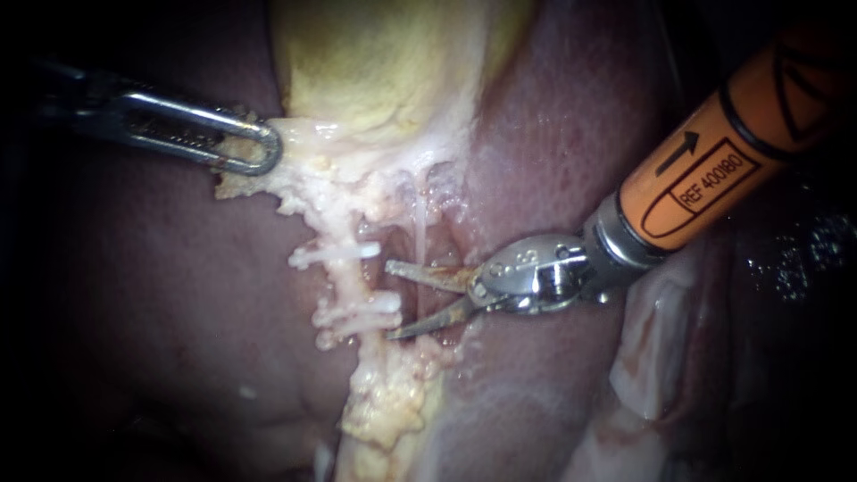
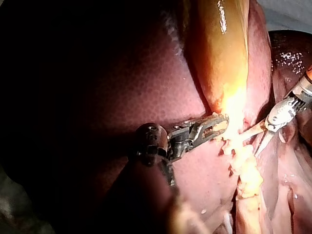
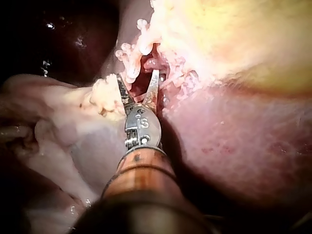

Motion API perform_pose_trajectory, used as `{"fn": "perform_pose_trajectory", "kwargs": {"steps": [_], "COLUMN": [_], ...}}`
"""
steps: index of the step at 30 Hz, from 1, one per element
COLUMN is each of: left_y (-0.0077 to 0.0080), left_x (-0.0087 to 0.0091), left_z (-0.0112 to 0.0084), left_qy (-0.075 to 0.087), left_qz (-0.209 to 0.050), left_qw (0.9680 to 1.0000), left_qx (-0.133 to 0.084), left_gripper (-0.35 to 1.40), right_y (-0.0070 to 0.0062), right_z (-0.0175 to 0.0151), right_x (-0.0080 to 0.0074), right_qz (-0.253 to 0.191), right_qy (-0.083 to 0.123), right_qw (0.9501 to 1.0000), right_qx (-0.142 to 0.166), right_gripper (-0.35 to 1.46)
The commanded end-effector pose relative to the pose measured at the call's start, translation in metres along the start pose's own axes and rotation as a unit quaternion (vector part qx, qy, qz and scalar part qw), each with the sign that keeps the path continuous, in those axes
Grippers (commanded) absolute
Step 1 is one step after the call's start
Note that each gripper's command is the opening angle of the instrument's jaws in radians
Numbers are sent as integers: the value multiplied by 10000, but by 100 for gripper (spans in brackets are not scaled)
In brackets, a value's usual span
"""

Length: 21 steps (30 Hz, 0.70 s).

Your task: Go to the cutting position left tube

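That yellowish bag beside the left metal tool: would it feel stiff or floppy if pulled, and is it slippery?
Probably floppy: the gallbladder tapers into pale tissue that stretches sideways to where the left instrument has its jaws shut on it. Likely slippery, since it glistens wetly in the left wrist view. Possibly fragile too, as that tissue looks frayed.

printed markings sitting on the orange shaft [image 1: 714,152] of the right instrument [image 1: 390,300], upper right of the frame, small stamped characters showing on its metal wrist [image 1: 536,268], centre right, no other writing showing anywhere
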Motion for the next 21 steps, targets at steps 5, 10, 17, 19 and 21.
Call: {"fn": "perform_pose_trajectory", "kwargs": {"steps": [5,10,17,19,21], "left_y": [0,0,0,0,0], "left_x": [0,0,0,0,1], "left_z": [0,0,0,1,1], "left_qy": [0,-1,-1,0,1], "left_qz": [2,2,2,2,2], "left_qw": [10000,10000,10000,10000,10000], "left_qx": [0,-1,-1,0,1], "left_gripper": [-35,-35,-35,-35,-35], "right_y": [10,15,7,5,4], "right_z": [3,18,39,44,52], "right_x": [-1,8,28,33,39], "right_qz": [-13,-78,-104,-95,-36], "right_qy": [412,606,770,782,791], "right_qw": [9986,9956,9919,9915,9915], "right_qx": [343,711,1006,1033,1032], "right_gripper": [143,140,133,131,129]}}
